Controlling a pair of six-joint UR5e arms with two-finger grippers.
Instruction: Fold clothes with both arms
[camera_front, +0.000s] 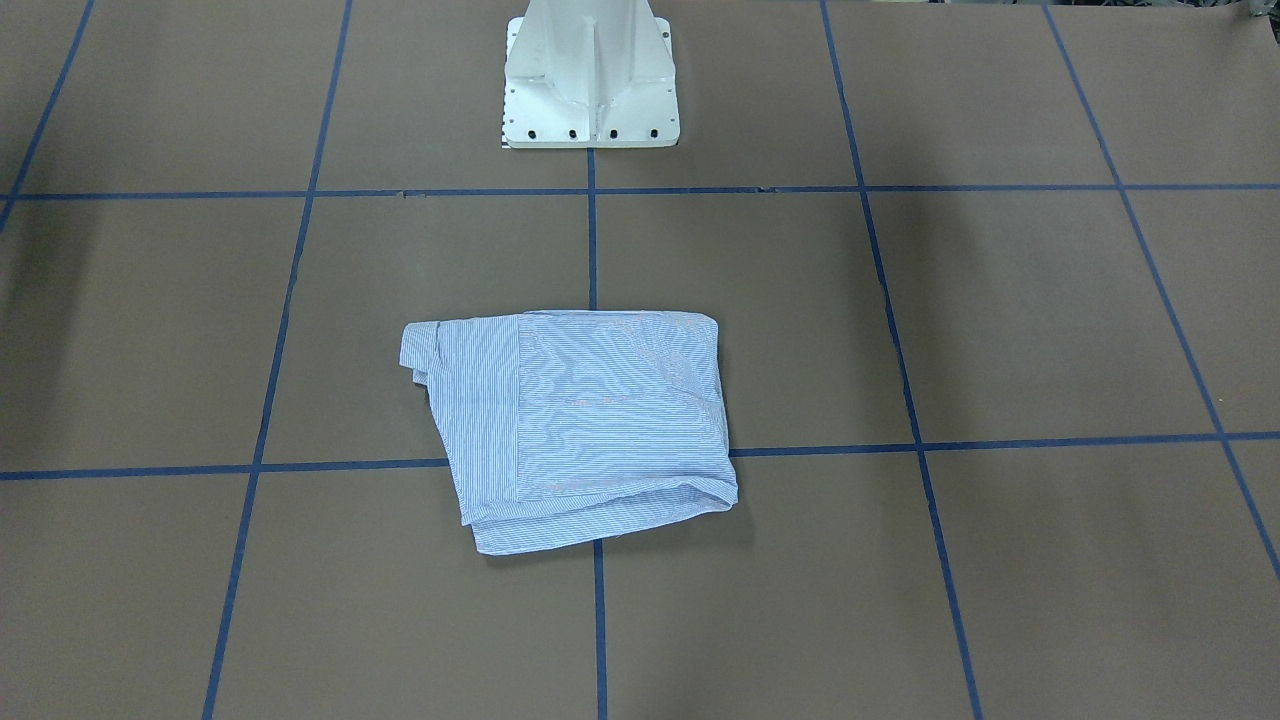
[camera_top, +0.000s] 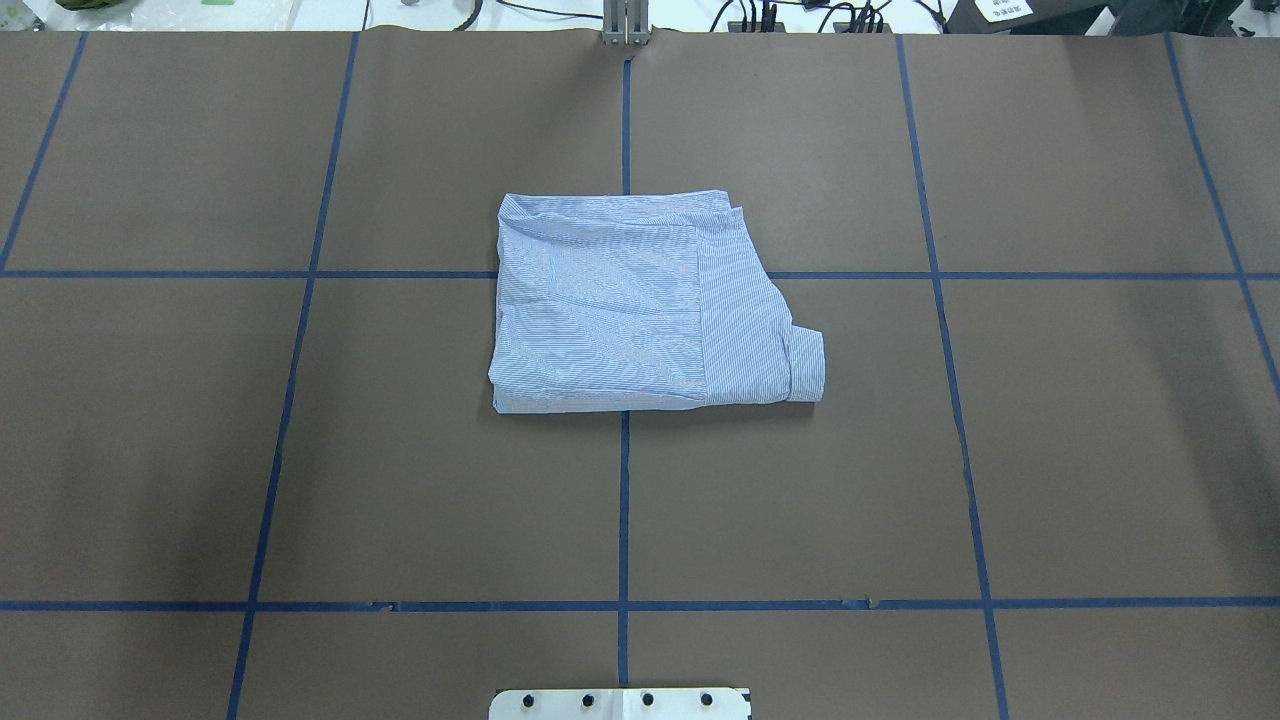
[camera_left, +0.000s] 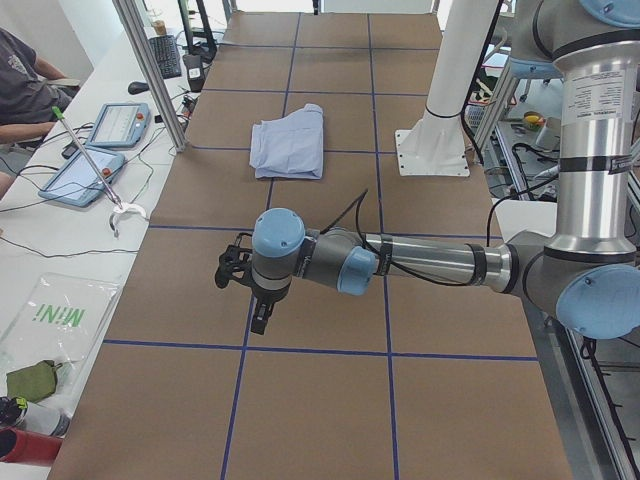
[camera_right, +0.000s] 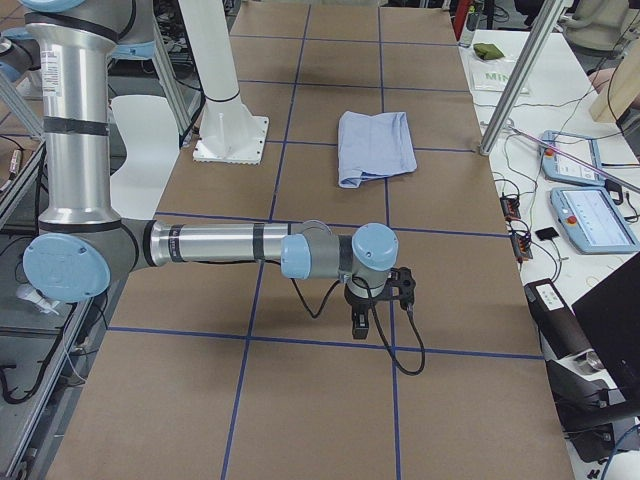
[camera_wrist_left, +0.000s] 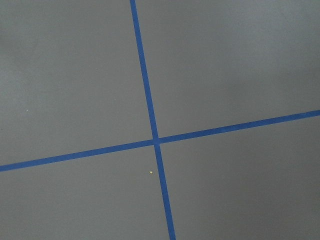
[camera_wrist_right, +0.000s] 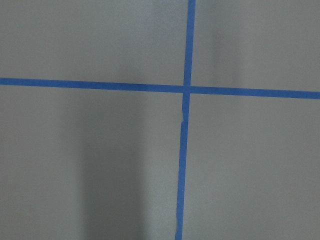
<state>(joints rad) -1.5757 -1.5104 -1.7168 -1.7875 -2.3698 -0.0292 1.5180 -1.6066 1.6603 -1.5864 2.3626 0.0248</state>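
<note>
The light blue striped shirt (camera_front: 570, 430) lies folded into a rough rectangle near the table's middle, with a cuff sticking out at one corner; it also shows in the overhead view (camera_top: 640, 305) and both side views (camera_left: 290, 143) (camera_right: 377, 145). No arm touches it. My left arm stretches low over the table at its left end, and its gripper (camera_left: 261, 322) points down, far from the shirt. My right arm does the same at the right end with its gripper (camera_right: 360, 328). I cannot tell whether either gripper is open or shut. Both wrist views show only brown table and blue tape lines.
The white pedestal base (camera_front: 590, 80) stands at the robot's side of the table (camera_top: 300, 450). Aluminium posts (camera_left: 150, 70) (camera_right: 515, 85) stand at the far edge. An operators' desk with tablets (camera_left: 95, 165) and cables runs beyond it, where a person (camera_left: 25, 80) sits.
</note>
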